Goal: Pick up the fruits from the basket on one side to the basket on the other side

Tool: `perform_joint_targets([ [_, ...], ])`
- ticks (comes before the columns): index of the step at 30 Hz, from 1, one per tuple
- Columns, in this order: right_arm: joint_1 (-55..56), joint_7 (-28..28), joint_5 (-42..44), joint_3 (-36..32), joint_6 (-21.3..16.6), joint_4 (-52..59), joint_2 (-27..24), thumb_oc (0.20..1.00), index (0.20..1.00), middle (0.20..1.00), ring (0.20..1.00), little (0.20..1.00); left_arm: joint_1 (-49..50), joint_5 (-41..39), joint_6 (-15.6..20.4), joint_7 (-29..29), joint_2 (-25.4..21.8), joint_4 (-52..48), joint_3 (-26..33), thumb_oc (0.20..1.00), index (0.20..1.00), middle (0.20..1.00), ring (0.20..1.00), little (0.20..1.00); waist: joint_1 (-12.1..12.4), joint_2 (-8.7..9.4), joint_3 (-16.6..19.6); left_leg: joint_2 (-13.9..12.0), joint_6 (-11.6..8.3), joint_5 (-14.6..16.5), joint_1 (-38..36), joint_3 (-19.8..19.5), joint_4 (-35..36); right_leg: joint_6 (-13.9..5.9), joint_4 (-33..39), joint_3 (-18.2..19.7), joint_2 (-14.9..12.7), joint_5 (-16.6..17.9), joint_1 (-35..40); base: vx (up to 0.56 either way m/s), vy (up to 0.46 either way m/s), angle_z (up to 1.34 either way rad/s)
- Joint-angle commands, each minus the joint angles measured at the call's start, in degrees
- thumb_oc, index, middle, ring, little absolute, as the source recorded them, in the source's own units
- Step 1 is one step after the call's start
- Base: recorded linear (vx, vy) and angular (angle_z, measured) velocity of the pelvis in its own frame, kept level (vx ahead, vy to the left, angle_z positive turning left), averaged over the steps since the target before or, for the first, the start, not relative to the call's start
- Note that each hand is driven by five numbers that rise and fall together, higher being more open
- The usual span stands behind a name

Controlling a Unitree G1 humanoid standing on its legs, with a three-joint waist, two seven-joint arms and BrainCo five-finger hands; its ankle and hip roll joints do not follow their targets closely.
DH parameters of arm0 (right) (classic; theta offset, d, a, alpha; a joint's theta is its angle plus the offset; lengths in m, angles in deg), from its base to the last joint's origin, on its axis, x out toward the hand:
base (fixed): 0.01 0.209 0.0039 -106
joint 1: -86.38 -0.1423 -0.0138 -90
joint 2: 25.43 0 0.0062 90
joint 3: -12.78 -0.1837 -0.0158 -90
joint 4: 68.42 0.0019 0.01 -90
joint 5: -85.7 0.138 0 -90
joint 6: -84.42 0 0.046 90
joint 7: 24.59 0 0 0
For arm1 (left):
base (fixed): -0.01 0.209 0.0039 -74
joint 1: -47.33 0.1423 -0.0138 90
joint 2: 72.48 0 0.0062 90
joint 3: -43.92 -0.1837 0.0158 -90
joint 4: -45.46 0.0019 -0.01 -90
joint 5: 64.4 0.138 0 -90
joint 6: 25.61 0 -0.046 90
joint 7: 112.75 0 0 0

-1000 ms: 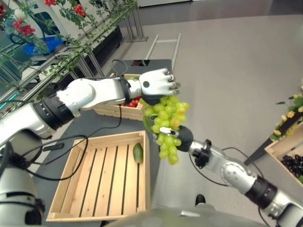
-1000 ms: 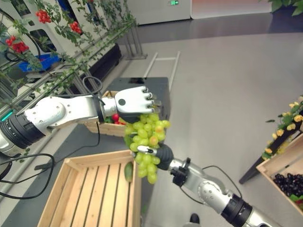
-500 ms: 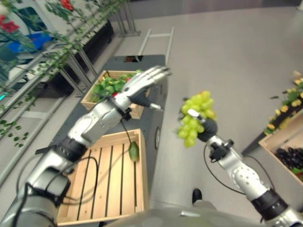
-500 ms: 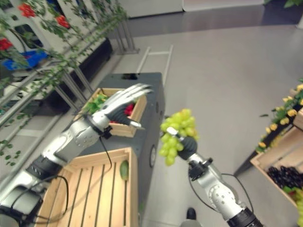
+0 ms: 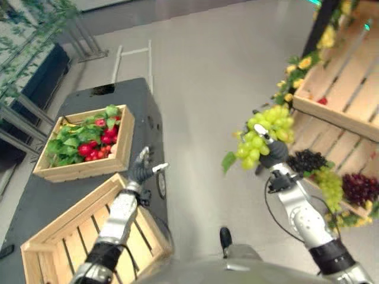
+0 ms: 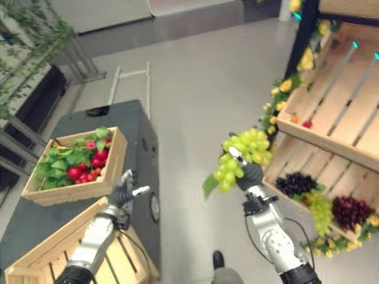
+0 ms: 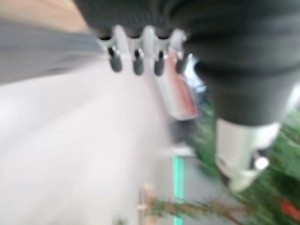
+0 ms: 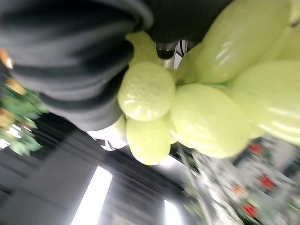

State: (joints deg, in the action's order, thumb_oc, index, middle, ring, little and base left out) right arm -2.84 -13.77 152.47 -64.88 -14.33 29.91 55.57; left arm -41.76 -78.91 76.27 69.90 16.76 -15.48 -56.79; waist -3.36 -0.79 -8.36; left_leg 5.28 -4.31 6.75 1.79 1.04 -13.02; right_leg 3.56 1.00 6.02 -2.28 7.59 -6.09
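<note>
Swung right since earlier: right hand (image 5: 273, 155) clamped on grapes (image 5: 263, 135), near shelf crates (image 5: 331, 100); left hand (image 5: 142, 170) relaxed. Drop-off remains.

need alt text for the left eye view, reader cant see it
The robot's right hand holds a bunch of green grapes in the air beside wooden shelf crates holding dark and green grapes. Its left hand, fingers relaxed, hangs just past a slatted wooden crate on a dark table, near a crate of red fruit and leaves.

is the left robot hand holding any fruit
No, the left robot hand hangs open over the grey table's edge, while the right robot hand grips the green grapes.
</note>
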Motion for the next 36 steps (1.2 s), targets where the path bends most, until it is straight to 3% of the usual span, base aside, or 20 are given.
perform_joint_targets([
  [1, -4.3, -1.7, -10.0, -3.9, -5.4, 2.4, -0.7, 0.200, 0.200, 0.200, 0.200, 0.200, 3.0, 0.1, 1.6, 2.0, 0.5, 6.2, 3.2, 1.000, 1.000, 1.000, 1.000, 1.000, 0.6, -0.42, 0.4, 0.8, 1.93, -4.4, 3.8, 0.4, 1.6, -8.13, -1.5, 0.9, 3.5, -6.1, 7.4, 0.05, 0.010, -0.98],
  [5, -2.5, -5.5, -17.5, -7.5, -7.5, -0.3, -0.8, 0.200, 0.200, 0.200, 0.200, 0.200, 3.4, 2.7, 1.5, 3.5, 2.0, 12.7, 3.2, 1.000, 1.000, 1.000, 1.000, 1.000, 0.1, 0.10, 1.3, -0.4, 3.21, -5.5, 0.0, 1.6, 8.0, -8.53, -2.7, 1.2, 4.0, -6.8, 6.6, 0.04, 0.041, -1.01],
  [7, -2.5, -8.6, -21.0, -8.7, -9.4, -1.5, 0.6, 0.200, 0.200, 0.200, 0.200, 0.200, 0.9, 4.7, 1.6, 5.9, 2.0, 17.2, 2.4, 1.000, 1.000, 1.000, 1.000, 1.000, -0.5, 1.25, 0.1, -2.5, 3.44, -6.5, 0.1, 3.6, 10.0, -9.42, -10.9, -1.6, 4.4, -8.7, 1.2, -0.07, -0.007, -0.41],
  [8, -3.2, -9.4, -22.0, -8.5, -9.9, -2.0, 1.0, 0.200, 0.200, 0.200, 0.200, 0.200, 0.6, 6.2, 1.8, 6.9, 1.7, 17.4, 1.9, 1.000, 1.000, 1.000, 1.000, 1.000, 0.1, 1.74, -0.4, -3.3, 3.74, -6.3, -0.1, 4.6, 10.4, -10.15, -14.0, -4.2, 3.5, -8.8, -1.1, -0.09, -0.041, -0.15],
  [10, -5.2, -11.2, -23.0, -6.5, -10.9, -4.5, 2.8, 0.200, 0.200, 0.200, 0.200, 0.200, -0.8, 7.6, 1.4, 9.2, 1.4, 21.0, 1.4, 1.000, 1.000, 1.000, 1.000, 1.000, 2.4, 2.51, -1.1, -5.9, 3.49, -6.4, -0.7, 8.2, 11.3, -11.98, -17.7, -17.9, -4.2, -8.9, -2.9, -0.08, -0.133, -0.73],
  [11, -5.4, -12.3, -23.6, -5.9, -10.9, -5.0, 3.1, 0.200, 0.200, 0.200, 0.200, 0.200, -1.2, 8.5, 1.2, 9.7, 1.3, 21.8, 1.2, 1.000, 1.000, 1.000, 1.000, 1.000, 3.1, 2.40, -0.7, -7.3, 3.12, -6.4, -0.6, 9.8, 11.4, -11.60, -16.7, -21.8, -7.9, -8.8, -2.0, -0.03, -0.120, -1.11],
  [14, -6.1, -12.6, -22.6, -5.4, -10.7, -6.5, 3.3, 0.200, 0.200, 0.200, 0.200, 0.200, -2.6, 9.6, 0.7, 10.6, 1.9, 26.8, 0.9, 1.000, 1.000, 1.000, 1.000, 1.000, 2.3, 2.97, -0.5, -8.0, 2.66, -6.1, -2.0, 9.9, 11.9, -11.78, -14.7, -19.0, -9.3, -7.5, -1.1, 0.07, -0.105, -0.54],
  [15, -6.0, -13.6, -25.1, -5.9, -10.7, -7.2, 1.9, 0.200, 0.200, 0.200, 0.200, 0.200, -3.0, 10.2, 0.4, 10.4, 2.7, 27.1, 0.0, 1.000, 1.000, 1.000, 1.000, 1.000, 1.1, 3.16, -0.1, -7.5, 2.64, -5.5, -2.3, 8.4, 11.6, -12.43, -12.3, -12.0, -8.1, -7.0, -1.6, 0.08, -0.109, -0.28],
  [16, -6.2, -14.6, -26.8, -5.8, -10.5, -8.2, 1.3, 0.200, 0.200, 0.200, 0.200, 0.200, -3.5, 9.7, 0.4, 10.7, 3.1, 29.2, 0.4, 1.000, 1.000, 1.000, 1.000, 1.000, 0.5, 3.34, 0.1, -7.5, 2.33, -5.2, -2.2, 8.0, 11.4, -12.84, -10.5, -8.7, -8.5, -6.4, -1.8, 0.08, -0.108, -0.28],
  [17, -6.3, -14.7, -26.8, -5.7, -10.6, -8.2, 1.3, 0.200, 0.200, 0.200, 0.200, 0.200, -3.5, 9.7, 0.4, 10.7, 3.1, 29.3, 0.4, 1.000, 1.000, 1.000, 1.000, 1.000, 0.6, 3.31, 0.0, -7.5, 2.33, -5.1, -2.2, 8.0, 11.3, -12.85, -10.5, -8.6, -8.5, -6.4, -1.7, 0.08, -0.203, 0.08],
  [18, -6.5, -16.1, -28.0, -6.3, -10.6, -9.5, 1.0, 0.200, 0.200, 0.200, 0.200, 0.200, -4.0, 9.5, 0.5, 10.8, 3.7, 30.8, 0.1, 1.000, 1.000, 1.000, 1.000, 1.000, 0.0, 3.48, 0.2, -8.2, 1.50, -4.4, -2.3, 7.4, 11.0, -13.80, -7.7, -5.9, -10.6, -4.1, -2.5, 0.11, -0.242, 0.32],
  [20, -7.0, -16.7, -28.1, -6.3, -10.7, -10.0, 1.0, 0.200, 0.200, 0.200, 0.200, 0.200, -4.0, 9.7, 0.7, 11.1, 3.4, 29.9, -0.3, 1.000, 1.000, 1.000, 1.000, 1.000, 0.0, 3.50, 0.1, -8.8, 0.98, -4.0, -2.5, 7.1, 10.9, -14.39, -6.5, -6.4, -12.2, -2.6, -3.3, 0.11, -0.255, 0.15],
  [21, -8.5, -17.7, -29.9, -6.1, -10.4, -10.2, 0.4, 0.200, 0.200, 0.200, 0.200, 0.200, -3.9, 9.7, 1.3, 11.5, 2.8, 28.3, -0.7, 1.000, 1.000, 1.000, 1.000, 1.000, 0.0, 3.64, -0.6, -9.8, -0.01, -3.3, -3.1, 7.3, 10.6, -15.44, -4.7, -8.8, -14.7, -0.3, -4.6, 0.11, -0.344, -0.33],
  [23, -8.6, -18.1, -29.8, -5.7, -10.2, -10.8, 0.0, 0.200, 0.200, 0.200, 0.200, 0.200, -3.5, 8.1, 2.4, 12.1, 1.8, 25.6, -0.9, 1.000, 1.000, 1.000, 1.000, 1.000, -0.1, 4.15, -1.3, -10.4, -1.08, -3.0, -3.8, 7.5, 10.5, -16.06, -4.0, -9.4, -14.8, 0.2, -4.5, 0.10, -0.292, -0.32],
  [25, -8.3, -18.1, -31.0, -5.5, -10.2, -11.1, -0.6, 0.200, 0.200, 0.200, 0.200, 0.200, -3.6, 7.1, 3.9, 13.4, 0.6, 21.5, -1.2, 1.000, 1.000, 1.000, 1.000, 1.000, 0.0, 3.94, -1.6, -11.7, -2.30, -3.3, -4.3, 7.5, 10.7, -15.90, -5.5, -9.1, -13.8, -0.5, -5.4, 0.09, -0.211, 0.05],
  [29, -8.3, -19.7, -33.6, -5.7, -10.6, -10.2, -2.5, 0.200, 0.200, 0.200, 0.200, 0.200, -3.0, 3.2, 7.5, 14.5, -2.4, 8.7, -1.6, 1.000, 1.000, 1.000, 1.000, 1.000, -0.8, 1.61, -3.2, -15.5, -3.86, -4.4, -2.1, 5.6, 9.3, -14.56, -9.9, -10.2, -11.2, -3.3, -7.5, 0.03, -0.288, 0.19],
  [30, -8.8, -20.6, -35.9, -5.1, -10.6, -10.4, -3.6, 0.200, 0.200, 0.200, 0.200, 0.200, -3.0, 0.3, 10.2, 15.2, -3.7, 0.5, -0.8, 1.000, 1.000, 1.000, 1.000, 1.000, -0.7, 0.31, -5.4, -17.1, -4.67, -5.6, -0.2, 4.8, 7.1, -13.57, -10.5, -11.1, -10.1, -4.6, -8.2, -0.04, -0.252, 0.25],
  [32, -9.9, -22.4, -38.0, -5.4, -10.4, -10.9, -4.1, 0.200, 0.200, 0.200, 0.200, 0.200, -3.7, -1.8, 11.4, 16.1, -3.6, -5.6, -0.3, 1.000, 1.000, 1.000, 1.000, 1.000, -0.3, -0.63, -7.8, -18.1, -5.11, -8.5, 2.7, 5.1, 4.3, -12.52, -11.4, -12.2, -9.7, -5.7, -8.3, -0.07, -0.265, 0.17],
  [35, -10.9, -24.0, -39.9, -6.0, -10.4, -10.9, -4.6, 0.200, 0.200, 0.200, 0.200, 0.200, -5.3, -4.0, 12.6, 16.3, -2.9, -12.7, -0.7, 1.000, 1.000, 1.000, 1.000, 1.000, 0.4, -1.75, -10.3, -16.1, -4.44, -9.9, 6.3, 5.4, 5.5, -12.11, -12.0, -13.7, -10.1, -6.5, -9.1, -0.05, -0.154, 0.29],
  [36, -12.4, -24.7, -41.1, -5.9, -10.6, -11.1, -4.7, 0.200, 0.200, 0.200, 0.200, 0.200, -6.0, -5.1, 13.3, 16.2, -2.0, -17.7, -1.0, 1.000, 1.000, 1.000, 1.000, 1.000, 1.0, -2.64, -11.5, -12.8, -3.76, -10.1, 9.1, 3.4, 7.1, -11.41, -12.6, -13.2, -8.3, -6.5, -10.7, 0.00, -0.124, 0.38],
])
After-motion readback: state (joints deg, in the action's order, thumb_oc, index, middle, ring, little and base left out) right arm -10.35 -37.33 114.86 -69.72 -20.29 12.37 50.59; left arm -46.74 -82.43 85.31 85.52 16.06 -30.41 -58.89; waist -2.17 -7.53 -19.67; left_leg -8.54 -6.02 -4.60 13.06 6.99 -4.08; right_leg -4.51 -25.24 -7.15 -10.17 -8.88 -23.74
